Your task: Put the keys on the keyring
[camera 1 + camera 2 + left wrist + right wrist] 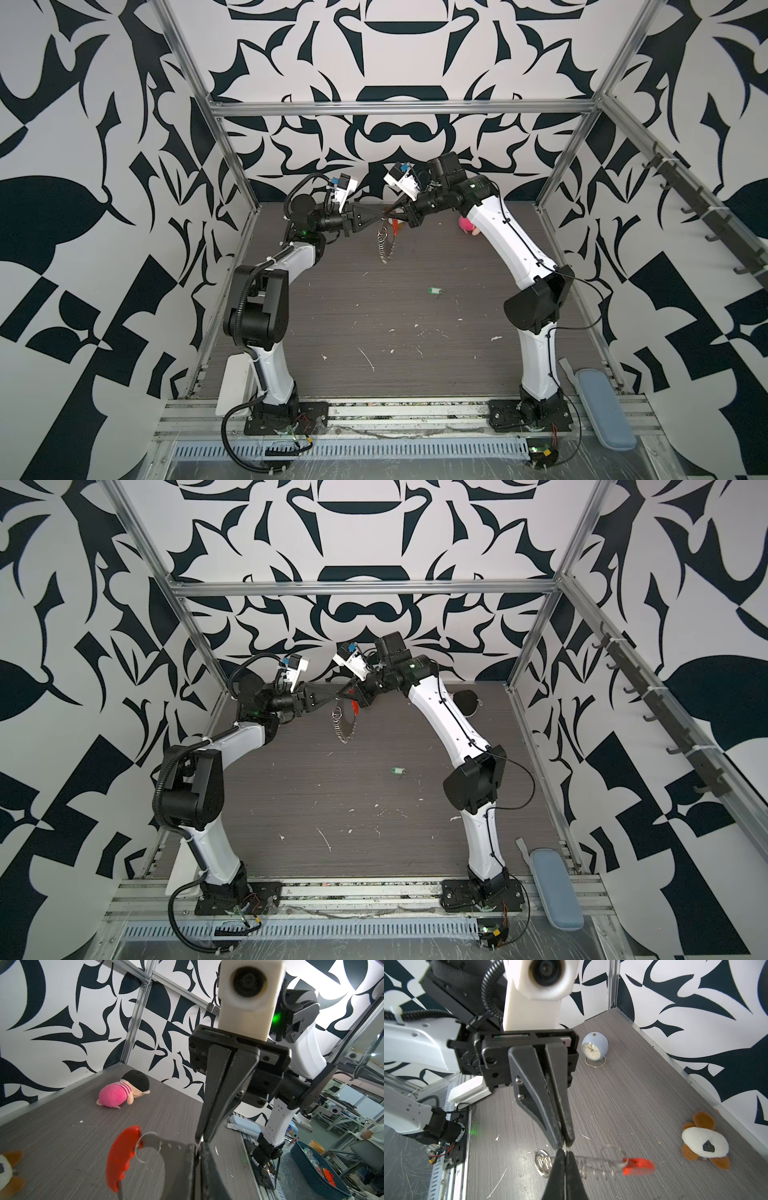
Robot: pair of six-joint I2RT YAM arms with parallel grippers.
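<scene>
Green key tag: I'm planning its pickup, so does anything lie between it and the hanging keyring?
Nothing visible does. The green key tag lies alone on the table; the keyring hangs farther back, pinched by the shut left gripper and right gripper.

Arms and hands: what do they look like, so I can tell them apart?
The left arm and right arm have white shells with black joints. A ribbed black conduit runs along the left one; a thin black cable along the right. The left hand and right hand each have two black tapered fingers and a cream camera housing.
</scene>
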